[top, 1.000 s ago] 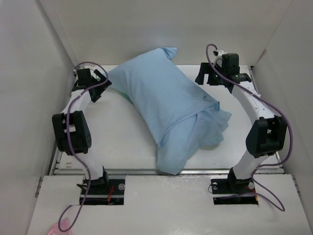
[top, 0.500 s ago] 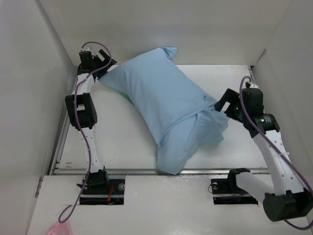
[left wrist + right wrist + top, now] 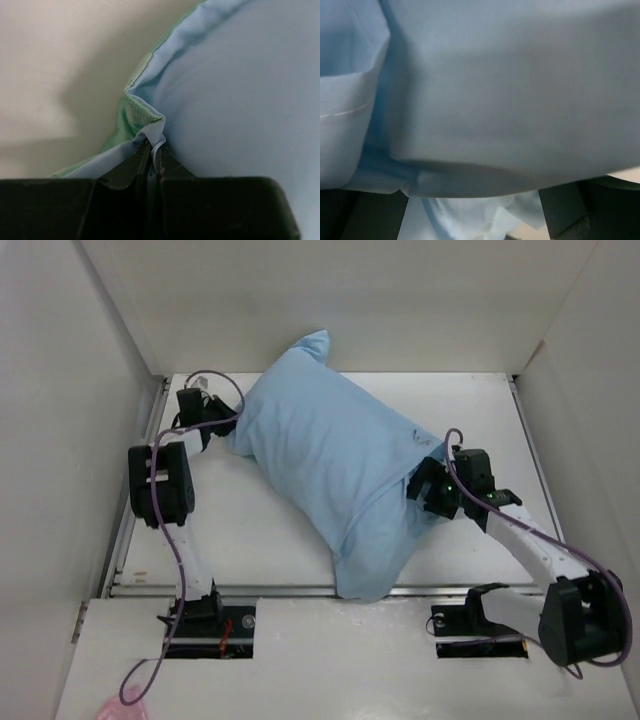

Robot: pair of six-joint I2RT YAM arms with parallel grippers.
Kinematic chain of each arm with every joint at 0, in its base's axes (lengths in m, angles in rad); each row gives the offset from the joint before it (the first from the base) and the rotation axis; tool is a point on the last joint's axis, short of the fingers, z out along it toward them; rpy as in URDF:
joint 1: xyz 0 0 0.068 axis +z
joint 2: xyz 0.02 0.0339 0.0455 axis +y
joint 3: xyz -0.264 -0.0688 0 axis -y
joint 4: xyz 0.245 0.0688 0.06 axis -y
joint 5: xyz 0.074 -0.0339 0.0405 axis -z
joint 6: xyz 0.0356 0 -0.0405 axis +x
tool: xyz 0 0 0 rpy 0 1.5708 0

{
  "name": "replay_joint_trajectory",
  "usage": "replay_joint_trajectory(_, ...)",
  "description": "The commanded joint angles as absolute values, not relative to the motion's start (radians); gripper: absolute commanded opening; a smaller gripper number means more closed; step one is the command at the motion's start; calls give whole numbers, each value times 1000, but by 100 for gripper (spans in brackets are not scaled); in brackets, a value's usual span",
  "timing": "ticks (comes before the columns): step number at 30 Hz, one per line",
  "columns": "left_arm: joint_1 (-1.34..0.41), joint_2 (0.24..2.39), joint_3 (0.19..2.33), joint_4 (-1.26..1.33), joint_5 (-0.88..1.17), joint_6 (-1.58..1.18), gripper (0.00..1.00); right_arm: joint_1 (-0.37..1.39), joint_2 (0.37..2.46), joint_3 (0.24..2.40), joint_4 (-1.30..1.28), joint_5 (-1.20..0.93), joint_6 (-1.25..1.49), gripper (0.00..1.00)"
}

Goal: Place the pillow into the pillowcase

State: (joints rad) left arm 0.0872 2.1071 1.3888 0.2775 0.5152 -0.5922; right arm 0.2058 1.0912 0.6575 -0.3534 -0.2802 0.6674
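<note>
Plump pale-blue pillowcase [image 3: 330, 470] slanted across the tabletop [image 3: 260, 530], pinched at one end and nudged at the other.

Runs from the back of the tabletop down to its near edge. Hides the pillow completely, leaving only the swell under the cloth to tell of it. Clamped at the far-left corner by the left gripper [image 3: 225, 428], jaws closed on a small fold, a sliver of green underside turned out beside it. Pressed on the right flank by the right gripper [image 3: 425, 490], fingers [image 3: 570, 212] spread wide at the bottom corners of the wrist view, blue cloth filling the space between. Cannot tell whether any cloth is truly caught there. Too close and blurred to make out the sack's opening.
</note>
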Motion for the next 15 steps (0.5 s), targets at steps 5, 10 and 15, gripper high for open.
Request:
replay_joint_trajectory(5, 44, 1551, 933, 279, 444, -592, 0, 233, 1236, 877, -143, -163, 586, 7)
replay_joint_trajectory(10, 26, 1175, 940, 97, 258, -563, 0, 224, 1146, 1067, -305, 112, 419, 0)
replay_joint_trajectory(15, -17, 890, 1061, -1, 108, -517, 0, 213, 1072, 1296, -524, 262, 316, 0)
